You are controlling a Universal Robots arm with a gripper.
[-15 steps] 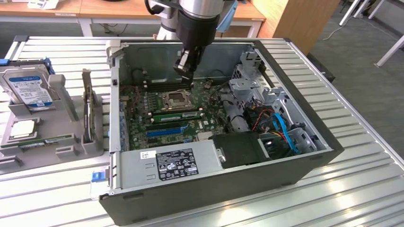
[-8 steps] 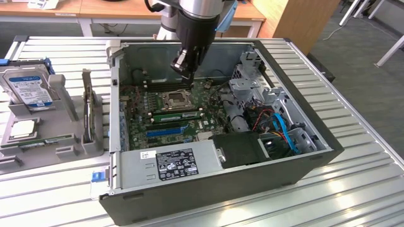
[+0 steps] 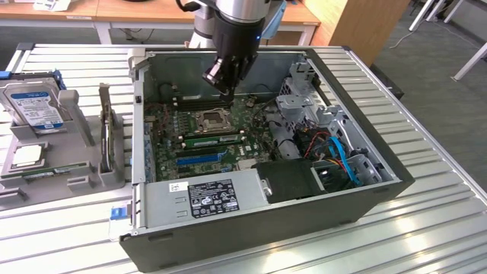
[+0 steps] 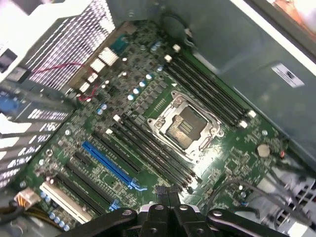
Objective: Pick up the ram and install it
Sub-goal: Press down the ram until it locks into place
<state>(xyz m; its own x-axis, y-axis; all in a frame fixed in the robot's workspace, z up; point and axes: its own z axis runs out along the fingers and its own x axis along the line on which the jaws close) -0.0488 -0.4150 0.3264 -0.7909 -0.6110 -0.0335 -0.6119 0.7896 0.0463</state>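
Observation:
A long green ram stick (image 3: 214, 138) stands on edge in a slot just beside the square CPU socket (image 3: 211, 120) of the motherboard inside the open computer case (image 3: 380, 188). Another flat green stick (image 3: 52, 169) lies in the grey fixture at the exterior view's left. My gripper (image 3: 227, 91) hangs inside the case above the board, on the same side of the socket as the seated stick and not touching it. In the wrist view its black fingertips (image 4: 165, 193) are pressed together with nothing between them, above the ends of the long black slots (image 4: 148, 148).
A power supply (image 3: 209, 197) fills the case's near end. Drive cages and blue and orange cables (image 3: 335, 151) crowd the exterior view's right. A blue slot (image 4: 108, 165) lies on the board. A hard drive (image 3: 34, 108) and a CPU (image 3: 27, 155) sit in the grey fixture.

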